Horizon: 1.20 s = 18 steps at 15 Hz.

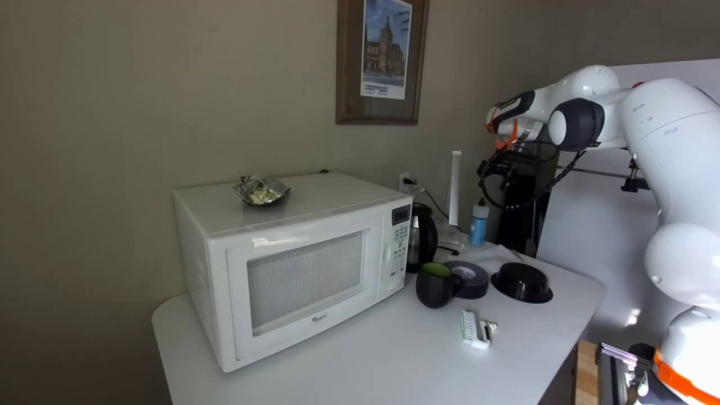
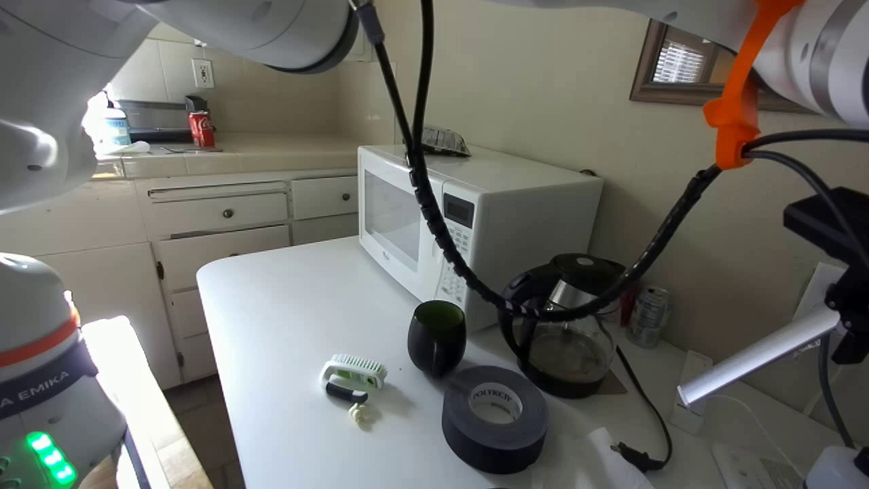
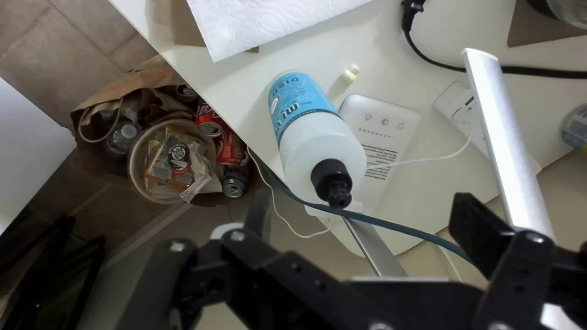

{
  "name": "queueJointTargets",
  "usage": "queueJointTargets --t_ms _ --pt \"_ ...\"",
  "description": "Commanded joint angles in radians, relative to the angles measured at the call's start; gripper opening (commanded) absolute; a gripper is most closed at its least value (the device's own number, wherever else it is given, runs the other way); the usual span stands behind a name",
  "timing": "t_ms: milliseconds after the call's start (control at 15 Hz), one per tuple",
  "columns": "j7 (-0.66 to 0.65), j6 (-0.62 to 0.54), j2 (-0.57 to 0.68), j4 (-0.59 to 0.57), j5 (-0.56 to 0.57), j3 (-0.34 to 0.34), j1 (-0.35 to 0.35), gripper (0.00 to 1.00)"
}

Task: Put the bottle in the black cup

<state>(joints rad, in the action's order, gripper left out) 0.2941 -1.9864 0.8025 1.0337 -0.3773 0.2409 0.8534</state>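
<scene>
Bottle (image 3: 316,133) is kinda cute tbh: cloudy clear plastic, bright blue label, black cap, standing upright near the edge of the white table (image 1: 394,365), just beside a flat white device (image 3: 390,119). Black cup (image 1: 433,289), green inside, sits well apart from it, over by the microwave (image 1: 315,281). From where I'm standing, the white arm (image 1: 675,146) rises, bends up high and reaches over the table, with the gripper (image 3: 361,211) hanging above the bottle, fingers spread wide.
</scene>
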Motion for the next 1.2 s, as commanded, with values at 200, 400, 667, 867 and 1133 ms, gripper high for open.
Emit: queueJointTargets --t_ms 200,400,667,867,1133 --pt "-0.044 -0.084 0.071 -0.039 -0.009 -0.015 -0.018 1.00" --pt "-0.082 -0.101 0.107 -0.070 -0.001 -0.010 -0.031 1.00" --pt "-0.127 -0.107 0.151 -0.115 0.012 -0.001 -0.043 0.89" --pt "-0.166 -0.099 0.171 -0.141 0.029 0.015 -0.048 0.85" --pt "-0.197 -0.091 0.194 -0.170 0.036 0.030 -0.048 0.81"
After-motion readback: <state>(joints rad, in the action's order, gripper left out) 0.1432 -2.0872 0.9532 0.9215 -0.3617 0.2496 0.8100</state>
